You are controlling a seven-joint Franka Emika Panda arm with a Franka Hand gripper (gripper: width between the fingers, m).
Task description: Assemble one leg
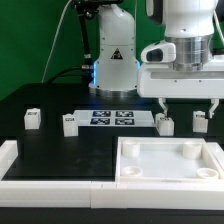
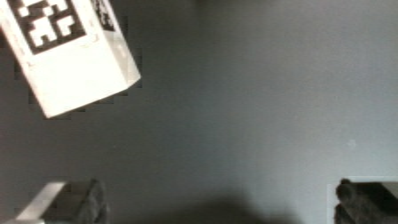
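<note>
Just below the gripper (image 1: pixel 186 107), toward the exterior view's left, the leg (image 1: pixel 163 123) stands on the table (image 1: pixel 60 150), outside the finger gap and, in the wrist view, askew to the finger line. The jaws hang wide apart and empty. I judge that a sideways shift and a wrist turn must come first.

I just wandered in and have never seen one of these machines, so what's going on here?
A robot arm is putting furniture together from loose parts. Its claw is open and holds nothing, hanging over the dark table just above one small white leg and a second leg. A third leg and a fourth leg stand past the marker board, toward the exterior view's left. The big tray-like part lies in front, with no leg fitted.
</note>
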